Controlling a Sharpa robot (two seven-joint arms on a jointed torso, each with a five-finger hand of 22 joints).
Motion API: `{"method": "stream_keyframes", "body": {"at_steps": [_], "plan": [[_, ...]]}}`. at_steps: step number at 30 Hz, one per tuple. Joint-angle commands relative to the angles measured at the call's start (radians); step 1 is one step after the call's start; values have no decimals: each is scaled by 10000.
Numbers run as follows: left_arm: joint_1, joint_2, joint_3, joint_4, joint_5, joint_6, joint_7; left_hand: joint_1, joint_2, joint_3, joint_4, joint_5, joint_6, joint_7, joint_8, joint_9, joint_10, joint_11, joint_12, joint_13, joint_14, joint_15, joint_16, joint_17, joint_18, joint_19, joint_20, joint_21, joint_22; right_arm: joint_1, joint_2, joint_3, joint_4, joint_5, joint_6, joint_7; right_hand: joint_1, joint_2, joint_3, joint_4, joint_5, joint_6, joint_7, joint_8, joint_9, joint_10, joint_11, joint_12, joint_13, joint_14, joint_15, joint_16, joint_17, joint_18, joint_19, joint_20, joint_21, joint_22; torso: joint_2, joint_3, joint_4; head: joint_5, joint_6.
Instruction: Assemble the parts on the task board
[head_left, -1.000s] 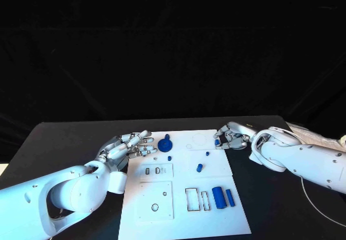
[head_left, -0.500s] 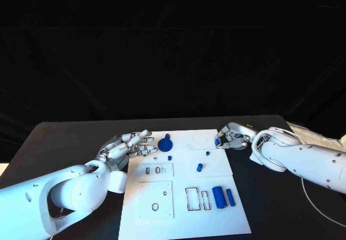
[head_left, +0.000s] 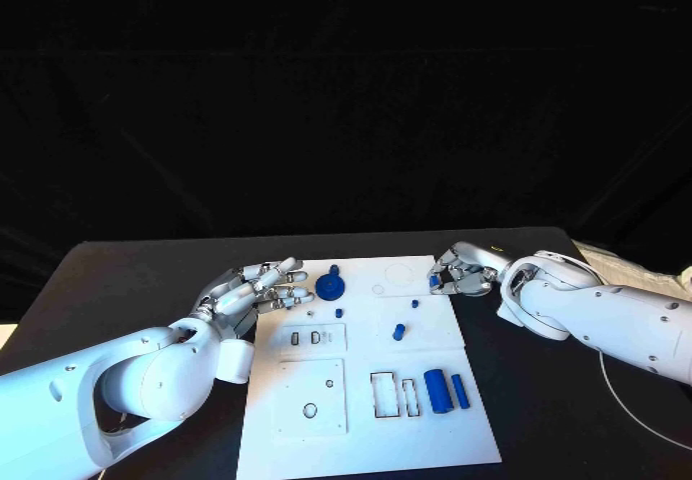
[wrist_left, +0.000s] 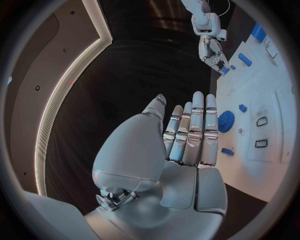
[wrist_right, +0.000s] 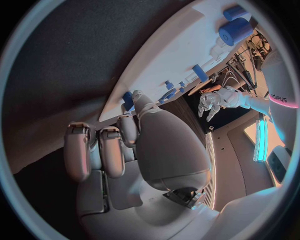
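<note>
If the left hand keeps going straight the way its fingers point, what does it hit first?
Probably the round blue part on the task board; the left hand points toward it, though its height above the board is unclear.

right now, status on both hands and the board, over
Left hand open, fingers spread beside the task board. Right hand pinching a small blue part at the board's far right edge. Nothing blocking.

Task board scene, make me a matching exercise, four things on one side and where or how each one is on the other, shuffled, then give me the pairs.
Things:
1. round blue gear
2. large blue cylinder
3. left hand
4. right hand

Places or states:
A. pinches a small blue part at the task board's far right edge
B. lies on the board's near right part, beside a thinner blue bar
C. fingers spread, holding nothing, by the board's far left edge
D. sits on the board's far left part

Pairs: 1-D, 2-B, 3-C, 4-A
</note>
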Motion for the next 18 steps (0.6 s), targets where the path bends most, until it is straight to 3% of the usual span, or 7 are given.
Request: {"method": "stream_keyframes", "body": {"at_steps": [1, 4, 7, 15, 18], "plan": [[5, 19, 6, 18, -57, 220, 37, 56, -1, 3, -41, -61, -9, 11, -25, -16, -50, 54, 29, -12, -66, 23, 67, 10, 106, 67, 7, -63, -9, -8, 14, 1, 23, -249, -78, -313, -43, 149, 147, -17, -87, 229, -72, 118, 37, 322, -282, 80, -492, 848, -112, 46, 1615, -60, 69, -59, 42, 618, -3, 1, 0, -18, -19], [5, 22, 6, 13, -58, 224, 35, 56, -1, 3, -41, -61, -9, 11, -25, -16, -50, 54, 29, -12, -66, 23, 67, 10, 106, 67, 7, -63, -9, -7, 0, 7, 87, -358, -351, -441, 170, 477, 536, -182, -566, 579, -238, 266, 101, 364, -421, 120, -445, 863, -229, 78, 1686, -72, 113, -155, 70, 678, -7, -2, 12, -26, -27], [4, 23, 6, 7, -58, 223, 35, 56, -1, 3, -41, -61, -9, 11, -25, -16, -50, 54, 29, -12, -66, 23, 67, 10, 106, 67, 7, -63, -9, 2, -27, 21, 178, -425, -551, -513, 241, 586, 759, -302, -672, 711, -304, 334, 139, 405, -478, 164, -399, 870, -283, 94, 1722, -80, 139, -215, 85, 716, -10, 1, 23, -31, -28], [3, 30, 6, -14, -59, 220, 41, 60, 6, 10, -50, -60, -4, 7, -23, -14, -46, 51, 33, -12, -70, 22, 70, 16, 106, 69, 7, -67, -11, 152, -169, 82, 725, -294, -878, -838, 115, 525, 927, -407, -878, 790, -343, 392, 181, 462, -512, 240, -314, 868, -322, 89, 1719, -83, 141, -271, 87, 724, -18, -12, 18, -12, -28], [3, 33, 6, -35, -59, 219, 42, 60, 6, 10, -50, -60, -4, 7, -23, -14, -46, 51, 33, -12, -70, 22, 70, 16, 106, 69, 7, -67, -11, 279, -266, 95, 1204, 677, -918, -1253, -58, 505, 941, -354, -931, 790, -351, 396, 188, 465, -517, 226, -314, 865, -327, 82, 1706, -82, 135, -282, 83, 716, -27, -18, 5, -5, -22]]}}
